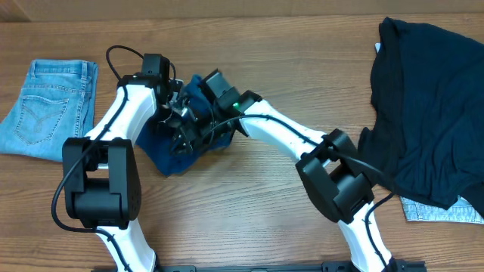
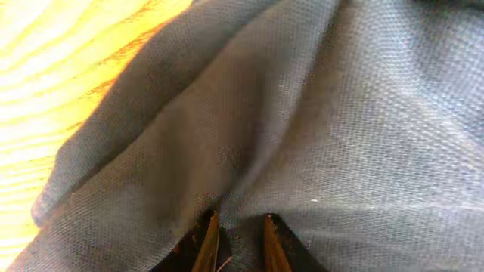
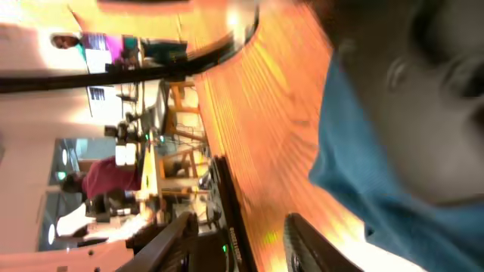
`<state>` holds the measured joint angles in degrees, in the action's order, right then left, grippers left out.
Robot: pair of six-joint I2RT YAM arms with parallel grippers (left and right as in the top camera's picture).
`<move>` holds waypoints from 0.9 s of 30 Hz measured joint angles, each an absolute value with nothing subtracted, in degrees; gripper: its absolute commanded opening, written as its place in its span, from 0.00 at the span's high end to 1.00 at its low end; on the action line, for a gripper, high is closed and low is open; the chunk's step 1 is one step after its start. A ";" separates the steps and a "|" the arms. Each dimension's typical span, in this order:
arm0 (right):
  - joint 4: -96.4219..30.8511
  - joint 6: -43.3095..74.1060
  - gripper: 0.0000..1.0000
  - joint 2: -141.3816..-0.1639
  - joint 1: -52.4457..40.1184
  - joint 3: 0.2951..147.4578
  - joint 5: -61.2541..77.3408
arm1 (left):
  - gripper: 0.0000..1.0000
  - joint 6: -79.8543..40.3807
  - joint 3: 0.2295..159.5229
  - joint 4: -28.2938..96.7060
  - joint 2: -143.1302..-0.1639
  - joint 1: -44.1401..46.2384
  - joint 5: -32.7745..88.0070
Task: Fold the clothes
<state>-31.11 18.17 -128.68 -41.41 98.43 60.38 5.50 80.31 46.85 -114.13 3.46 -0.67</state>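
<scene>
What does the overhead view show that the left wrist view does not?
Only overhead: the jeans at the left, the navy garment at the right, and the left arm and right arm over the top. Only left wrist: the top's weave and folds close up, with cloth between the left jaws. Both: the blue top and the wooden table.

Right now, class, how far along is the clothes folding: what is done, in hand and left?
Done: the jeans lie flat at the left, seemingly folded. In hand: the mid-blue top is bunched mid-table, the left claw part open at it, the right claw open beside it. Left: the navy garment sprawls unfolded at right.
</scene>
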 measured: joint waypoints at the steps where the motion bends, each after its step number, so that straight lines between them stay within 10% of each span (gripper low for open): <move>1: -30.87 18.57 0.59 -128.68 -41.45 98.43 59.94 | 0.76 5.19 80.29 46.87 -114.13 3.05 -0.23; 27: -24.43 19.92 0.60 -129.84 -43.07 98.43 56.25 | 0.66 -2.79 92.42 58.65 -114.10 -8.38 2.35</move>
